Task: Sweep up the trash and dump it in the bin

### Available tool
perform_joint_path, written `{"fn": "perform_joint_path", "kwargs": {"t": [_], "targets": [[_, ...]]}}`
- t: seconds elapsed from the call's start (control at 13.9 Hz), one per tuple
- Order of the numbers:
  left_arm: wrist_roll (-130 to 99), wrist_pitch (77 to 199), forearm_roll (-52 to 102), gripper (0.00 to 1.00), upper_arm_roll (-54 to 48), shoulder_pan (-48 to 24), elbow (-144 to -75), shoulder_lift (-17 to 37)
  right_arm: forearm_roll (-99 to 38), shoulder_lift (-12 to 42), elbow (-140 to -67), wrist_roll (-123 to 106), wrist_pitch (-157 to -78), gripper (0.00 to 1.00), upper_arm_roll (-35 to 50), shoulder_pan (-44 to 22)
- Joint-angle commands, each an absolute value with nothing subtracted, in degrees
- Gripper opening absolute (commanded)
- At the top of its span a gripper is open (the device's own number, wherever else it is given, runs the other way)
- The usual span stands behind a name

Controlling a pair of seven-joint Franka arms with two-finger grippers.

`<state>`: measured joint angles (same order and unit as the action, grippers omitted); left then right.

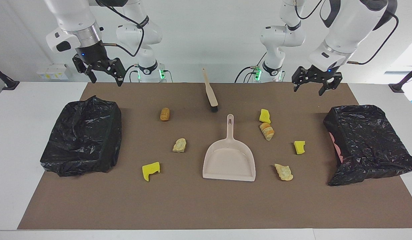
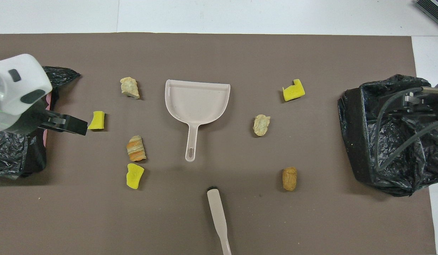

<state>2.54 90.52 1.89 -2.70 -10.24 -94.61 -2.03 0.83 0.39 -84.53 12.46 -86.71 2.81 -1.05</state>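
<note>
place: robotics lab | evidence: two robot arms (image 1: 139,30), white table (image 1: 19,110), bare walls

Both arms are raised above the table with their wrists angled downward. The left gripper (image 1: 314,87) hangs in the air at the left arm's end, fingers spread apart and holding nothing. The right gripper (image 1: 104,74) hangs likewise at the right arm's end, its fingers parted and empty.

Overhead: brush (image 2: 217,216) handle cut off at 6 o'clock edge; left arm's wrist hides part of the bin (image 2: 13,156) at 9 o'clock.
</note>
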Motion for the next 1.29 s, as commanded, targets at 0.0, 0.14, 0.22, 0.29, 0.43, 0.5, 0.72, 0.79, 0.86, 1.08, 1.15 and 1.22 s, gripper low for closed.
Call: {"fn": "perform_joint_path", "kwargs": {"t": [0.0,0.14,0.22,0.29,0.43,0.5,0.72,0.79,0.86,1.08,1.15,1.22], "targets": [[-2.00,95.70,2.29,1.00,-1.93,-15.36,-103.86,-7.02,1.49,1.75,-85.08,13.70,-89.55,1.00,2.99,-4.38],[-4.73,98.95,2.29,1.00,-1.93,-18.44,-108.78,-8.43,1.32,4.47,-83.94,16.59,-91.13,1.00,2.99,-7.19],[-6.05,100.97,2.29,1.00,-1.93,-19.33,-111.59,-9.48,1.58,5.35,-83.94,18.44,-92.71,1.00,3.08,-8.51],[-6.76,102.55,2.29,1.00,-1.93,-19.94,-114.23,-10.54,1.67,6.84,-83.59,20.11,-93.07,1.00,2.99,-9.92],[-8.43,105.45,2.29,1.00,-2.02,-21.53,-119.07,-12.38,1.67,10.00,-82.27,24.76,-95.09,1.00,2.99,-12.73],[-9.74,106.77,2.29,1.00,-2.02,-22.58,-121.01,-12.65,1.76,11.67,-81.31,26.09,-96.14,1.00,2.99,-13.88],[-15.00,112.65,2.29,1.00,-2.02,-26.80,-126.54,-12.39,1.76,16.33,-78.06,30.21,-97.03,1.00,2.81,-17.74],[-17.73,114.94,2.37,1.00,-2.02,-27.94,-128.30,-12.22,1.76,18.00,-76.39,32.32,-97.21,1.00,3.07,-18.62],[-19.32,117.31,2.37,1.00,-2.02,-30.39,-130.06,-11.61,1.67,19.93,-74.46,33.74,-97.12,1.00,3.08,-19.42],[-26.69,126.18,2.37,1.00,-1.93,-36.89,-136.12,-10.02,1.58,24.33,-70.76,37.78,-97.29,1.00,3.16,-23.72],[-28.81,127.86,2.37,1.00,-1.93,-38.13,-137.36,-10.02,1.58,25.30,-70.14,38.92,-97.29,1.00,3.16,-25.56],[-30.48,128.32,2.37,1.00,-1.93,-39.97,-137.81,-9.93,1.58,26.01,-70.05,39.63,-97.38,1.00,3.16,-26.79]]}}
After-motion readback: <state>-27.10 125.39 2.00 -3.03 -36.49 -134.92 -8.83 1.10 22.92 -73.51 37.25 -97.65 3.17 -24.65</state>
